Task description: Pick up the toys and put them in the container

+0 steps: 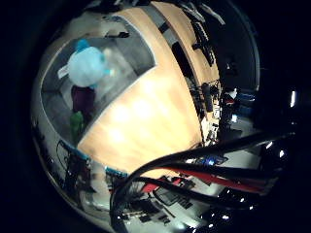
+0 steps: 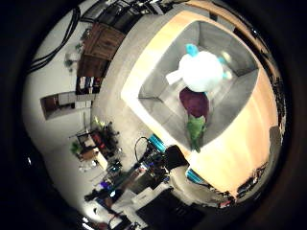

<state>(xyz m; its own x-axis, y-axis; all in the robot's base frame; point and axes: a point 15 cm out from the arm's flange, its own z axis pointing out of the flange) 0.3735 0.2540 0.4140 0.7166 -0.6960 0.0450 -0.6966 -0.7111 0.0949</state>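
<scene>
A grey fabric container [image 2: 158,103] stands on a light wooden table [image 1: 146,126]. Inside it lie two soft toys: a pale blue-white round plush [image 2: 201,71] with blue ears, and a dark purple eggplant plush [image 2: 194,103] beside it, with a green leafy top at its other end. Both rest on the container's floor, touching one another. My hand is well above the table and none of its fingers show in either palm view.
The table's long edge [image 1: 180,53] runs past the container, with a keyboard [image 1: 201,41] and desk clutter beyond it. Past the container's side lie the room's floor, a wooden cabinet [image 2: 103,45] and a black chair [image 2: 175,155].
</scene>
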